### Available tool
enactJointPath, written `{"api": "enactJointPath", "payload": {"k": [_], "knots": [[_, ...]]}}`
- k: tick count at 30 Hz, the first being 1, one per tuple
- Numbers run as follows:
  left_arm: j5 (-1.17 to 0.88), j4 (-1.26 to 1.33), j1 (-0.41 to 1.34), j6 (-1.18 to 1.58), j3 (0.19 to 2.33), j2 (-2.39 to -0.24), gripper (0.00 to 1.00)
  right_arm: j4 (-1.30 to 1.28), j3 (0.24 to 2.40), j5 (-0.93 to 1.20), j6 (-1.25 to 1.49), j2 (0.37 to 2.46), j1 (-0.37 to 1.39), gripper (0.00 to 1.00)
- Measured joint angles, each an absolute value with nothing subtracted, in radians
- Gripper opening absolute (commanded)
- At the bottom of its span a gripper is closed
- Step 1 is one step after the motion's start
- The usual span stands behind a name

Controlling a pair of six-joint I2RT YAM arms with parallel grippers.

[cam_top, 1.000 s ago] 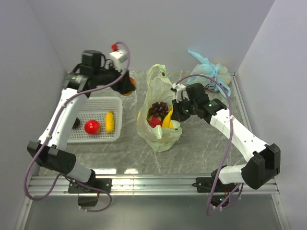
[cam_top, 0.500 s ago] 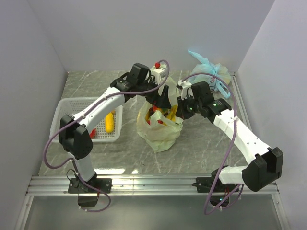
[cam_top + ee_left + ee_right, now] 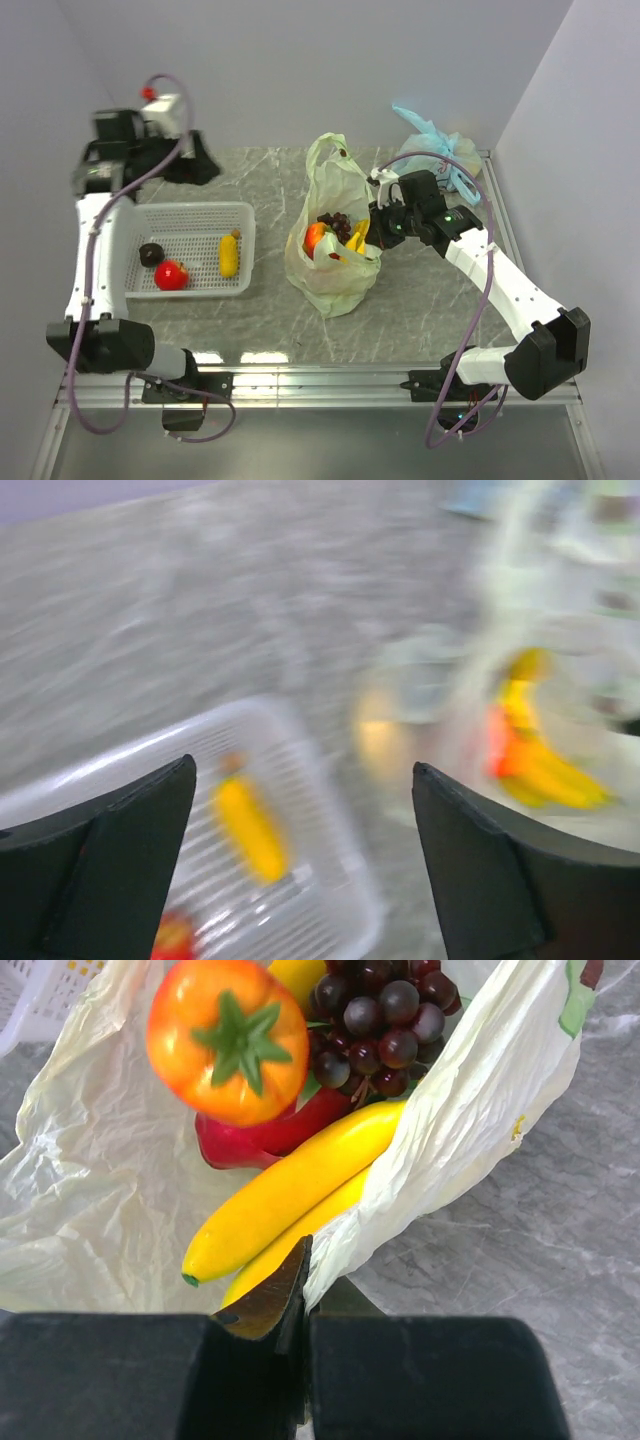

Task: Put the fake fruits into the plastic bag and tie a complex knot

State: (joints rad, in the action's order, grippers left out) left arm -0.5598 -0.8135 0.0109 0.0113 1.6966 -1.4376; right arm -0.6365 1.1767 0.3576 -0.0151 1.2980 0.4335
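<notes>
We record the plastic bag [image 3: 90,1190] as thin translucent film, pale yellow-green, heavily crinkled and faintly shiny. Inside it, in the right wrist view, we see:
- At upper left, the orange fruit [image 3: 228,1040], glossy moulded plastic with bright highlights.
- The grapes [image 3: 375,1015], dark glossy beads.
- The banana [image 3: 300,1185], smooth with a satin sheen.

At lower right, the table [image 3: 520,1230] reads as grey veined stone, smooth and low in gloss. At the left of the top view, the basket [image 3: 195,235] is white slotted rigid plastic. Along the bottom edge, the rail [image 3: 320,378] is bare brushed metal.

Our left arm [image 3: 82,260] is back at far left, jaws wide; the orange fruit [image 3: 316,237] now lies in the plastic bag [image 3: 330,288].
</notes>
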Motion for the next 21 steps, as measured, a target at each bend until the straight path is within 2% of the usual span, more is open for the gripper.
{"api": "enactJointPath", "payload": {"k": [5,7,8,13,17,21], "knots": [[-0.487,-0.953,-0.335,-0.143,1.628,-1.394,0.82,-0.636,1.177,0.363,-0.016,1.298,0.434,0.00],[-0.434,-0.990,-0.428,-0.187,1.578,-1.413,0.84,-0.636,1.177,0.365,-0.016,1.298,0.434,0.00],[-0.403,-1.000,-0.460,-0.204,1.552,-1.427,0.89,-0.636,1.177,0.366,-0.016,1.298,0.434,0.00],[-0.289,-1.006,-0.528,-0.252,1.415,-1.507,0.94,-0.636,1.177,0.368,-0.016,1.300,0.434,0.00],[-0.247,-0.983,-0.529,-0.267,1.331,-1.538,0.90,-0.637,1.177,0.369,-0.017,1.300,0.434,0.00],[-0.228,-0.926,-0.529,-0.265,1.313,-1.589,0.91,-0.636,1.177,0.373,-0.017,1.300,0.434,0.00]]}}
